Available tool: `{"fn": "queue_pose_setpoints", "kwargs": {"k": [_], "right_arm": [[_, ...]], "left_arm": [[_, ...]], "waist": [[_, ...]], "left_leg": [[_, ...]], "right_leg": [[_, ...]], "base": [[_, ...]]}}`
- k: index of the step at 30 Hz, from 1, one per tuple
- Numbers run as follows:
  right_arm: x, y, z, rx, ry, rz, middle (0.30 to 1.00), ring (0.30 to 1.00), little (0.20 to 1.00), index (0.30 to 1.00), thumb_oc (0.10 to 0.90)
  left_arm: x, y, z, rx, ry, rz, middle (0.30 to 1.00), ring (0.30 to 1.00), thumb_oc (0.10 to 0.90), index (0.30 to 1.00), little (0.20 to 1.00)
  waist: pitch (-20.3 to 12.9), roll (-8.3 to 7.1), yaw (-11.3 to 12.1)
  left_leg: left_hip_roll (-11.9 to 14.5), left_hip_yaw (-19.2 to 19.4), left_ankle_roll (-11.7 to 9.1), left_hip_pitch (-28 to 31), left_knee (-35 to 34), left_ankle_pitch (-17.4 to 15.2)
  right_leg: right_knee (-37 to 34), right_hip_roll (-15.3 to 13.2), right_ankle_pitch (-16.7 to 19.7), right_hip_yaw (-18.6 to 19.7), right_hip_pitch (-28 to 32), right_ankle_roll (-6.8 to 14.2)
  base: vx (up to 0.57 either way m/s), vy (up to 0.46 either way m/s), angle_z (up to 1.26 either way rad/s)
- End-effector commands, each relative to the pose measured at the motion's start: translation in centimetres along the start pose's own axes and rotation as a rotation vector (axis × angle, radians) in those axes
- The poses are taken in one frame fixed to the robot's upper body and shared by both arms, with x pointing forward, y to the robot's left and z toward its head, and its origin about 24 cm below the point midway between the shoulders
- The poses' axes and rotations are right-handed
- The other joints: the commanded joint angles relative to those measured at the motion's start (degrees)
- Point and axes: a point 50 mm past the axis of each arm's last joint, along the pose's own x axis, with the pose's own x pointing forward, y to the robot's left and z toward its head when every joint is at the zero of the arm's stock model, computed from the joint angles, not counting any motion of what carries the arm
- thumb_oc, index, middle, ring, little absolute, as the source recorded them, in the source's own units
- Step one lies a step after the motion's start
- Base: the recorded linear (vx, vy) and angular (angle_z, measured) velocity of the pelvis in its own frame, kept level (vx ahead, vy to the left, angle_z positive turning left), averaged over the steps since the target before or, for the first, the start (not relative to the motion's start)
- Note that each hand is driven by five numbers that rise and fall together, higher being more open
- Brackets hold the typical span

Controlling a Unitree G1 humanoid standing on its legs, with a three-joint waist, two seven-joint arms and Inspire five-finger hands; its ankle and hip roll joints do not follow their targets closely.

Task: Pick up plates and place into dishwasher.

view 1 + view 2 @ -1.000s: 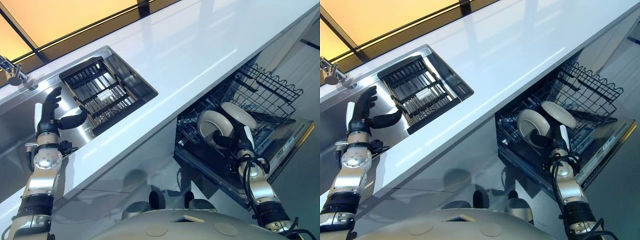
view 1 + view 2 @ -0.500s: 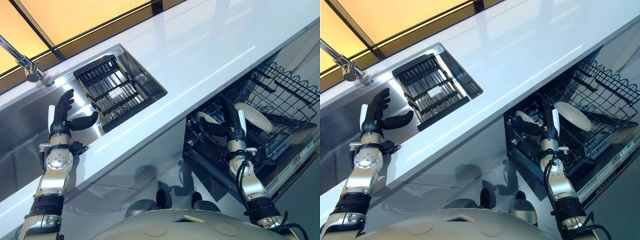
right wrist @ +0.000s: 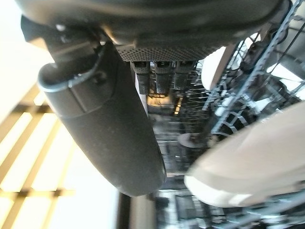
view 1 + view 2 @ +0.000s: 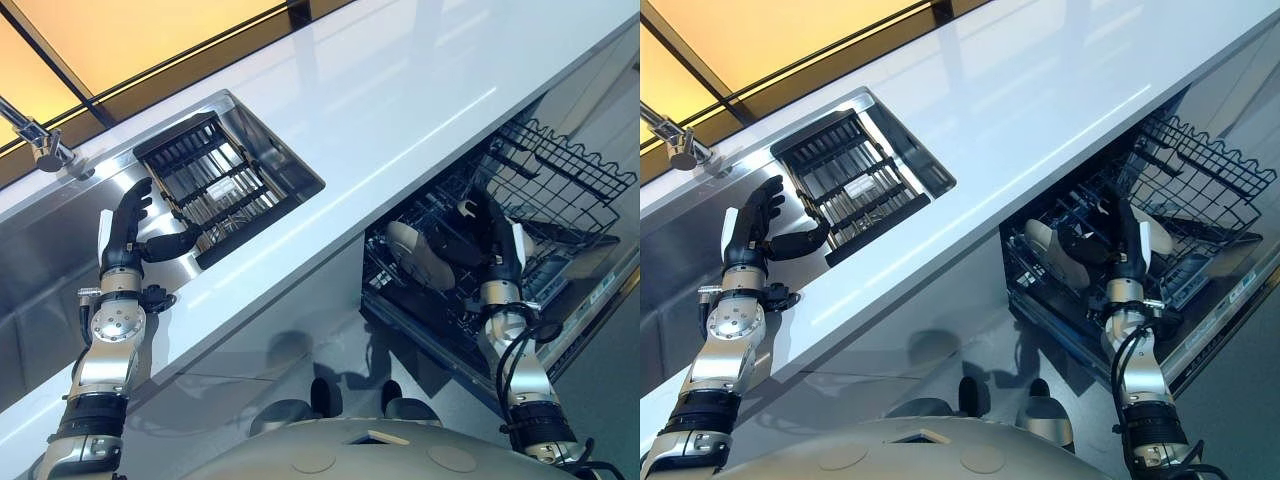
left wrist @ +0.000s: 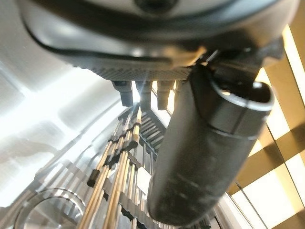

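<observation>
Plate (image 4: 415, 255) in dishwasher rack (image 4: 560, 185)

Cream plate (image 4: 418, 253) on edge, tilted, in dark wire dishwasher rack (image 4: 560, 170).

Lying bare and glossy, white worktop (image 4: 400, 90), with steel sink (image 4: 45, 235) sunk into its left end, black rack (image 4: 215, 190) sitting inside.

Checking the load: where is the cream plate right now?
The cream plate stands on edge in the dishwasher rack, under the countertop on the robot's right, just left of the open right hand.
</observation>
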Motion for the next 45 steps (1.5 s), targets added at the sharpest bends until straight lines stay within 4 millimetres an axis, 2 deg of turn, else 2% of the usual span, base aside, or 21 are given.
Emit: {"fn": "queue_pose_setpoints", "kwargs": {"k": [1,4,6,13,16,20,27,34,39,45], "right_arm": [[0.9,-0.5,5.7,0.231,-0.331,-0.024,0.900,0.900,0.900,0.900,0.800],[0.3,-1.7,5.7,0.283,-0.368,-0.078,0.900,0.900,0.900,0.900,0.800],[0.0,-2.8,4.9,0.316,-0.347,-0.134,0.900,0.900,0.900,0.900,0.800],[-0.9,-5.9,0.7,0.316,-0.155,-0.266,0.900,0.900,0.900,0.900,0.800],[-0.7,-6.9,-0.3,0.283,-0.111,-0.288,0.900,0.900,0.900,0.900,0.800],[0.6,-7.9,0.1,0.216,-0.120,-0.316,0.900,0.900,0.900,0.900,0.800],[3.4,-10.3,1.7,0.142,-0.128,-0.369,0.900,0.900,0.900,0.900,0.800],[4.8,-11.1,1.9,0.091,-0.061,-0.411,0.900,0.900,0.900,0.900,0.800],[5.5,-11.0,1.0,0.214,0.028,-0.382,0.900,0.900,0.900,0.900,0.800],[5.4,-12.7,0.6,0.376,0.023,-0.644,0.900,0.900,0.900,0.900,0.800]], "left_arm": [[1.6,2.5,3.3,0.026,-0.175,0.096,0.900,0.900,0.800,0.900,0.900],[1.6,3.1,3.2,0.023,-0.170,0.112,0.900,0.900,0.800,0.900,0.900],[1.5,3.5,2.9,0.019,-0.162,0.124,0.900,0.900,0.800,0.900,0.900],[1.8,4.6,2.8,0.019,-0.146,0.142,0.900,0.900,0.800,0.900,0.900],[2.3,4.7,3.2,0.023,-0.146,0.132,0.900,0.900,0.800,0.900,0.900],[3.0,4.0,3.6,0.037,-0.149,0.103,0.900,0.900,0.800,0.900,0.900],[3.8,2.3,4.2,0.027,-0.156,0.057,0.900,0.900,0.800,0.900,0.900],[4.4,2.0,4.9,0.011,-0.174,0.058,0.900,0.900,0.800,0.900,0.900],[4.9,2.5,5.8,0.008,-0.199,0.073,0.900,0.900,0.800,0.900,0.900],[5.6,3.0,7.2,0.000,-0.245,0.076,0.900,0.900,0.800,0.900,0.900]], "waist": [[-2.35,-0.48,-1.65],[-2.44,-0.41,-2.28],[-2.48,-0.33,-2.71],[-2.19,-0.03,-3.67],[-2.05,0.21,-3.49],[-1.76,0.67,-2.70],[-0.20,2.49,-1.07],[2.43,3.62,-0.02],[5.11,3.95,0.50],[7.71,4.09,1.08]], "left_leg": [[-1.94,-0.21,0.56,1.11,0.42,-6.73],[-1.90,0.40,0.66,1.03,0.47,-6.90],[-1.90,0.89,0.69,1.08,0.48,-7.10],[-2.02,1.86,0.64,1.24,0.34,-7.64],[-2.15,1.83,0.53,1.35,0.34,-7.80],[-2.33,1.21,0.23,1.38,0.34,-7.70],[-2.70,-0.49,-0.49,0.83,0.52,-6.97],[-2.59,-1.97,-1.13,-1.12,0.91,-5.58],[-2.30,-2.53,-1.62,-3.25,1.78,-4.70],[-1.94,-2.89,-1.86,-5.77,2.66,-4.15]], "right_leg": [[8.50,2.97,-9.03,-0.84,-2.83,0.90],[8.63,2.97,-9.12,-0.56,-3.16,1.05],[8.58,3.01,-9.09,-0.22,-3.32,1.16],[8.02,2.90,-8.87,0.37,-3.42,1.44],[7.65,2.75,-8.68,0.21,-3.18,1.53],[7.46,2.55,-8.45,-0.35,-2.97,1.65],[8.01,2.21,-8.51,-1.17,-3.34,1.32],[9.28,2.37,-8.56,-1.69,-5.09,0.54],[10.57,2.44,-8.78,-2.22,-6.92,-0.21],[11.40,2.74,-8.94,-2.59,-8.86,-0.99]], "base": [[-0.01,-0.030,-0.10],[-0.01,-0.031,-0.04],[-0.01,-0.038,-0.15],[0.00,-0.031,-0.11],[0.02,-0.046,-0.07],[0.04,-0.063,-0.02],[0.04,-0.037,0.08],[-0.01,-0.046,0.15],[-0.06,-0.061,0.14],[-0.05,-0.055,0.13]]}}
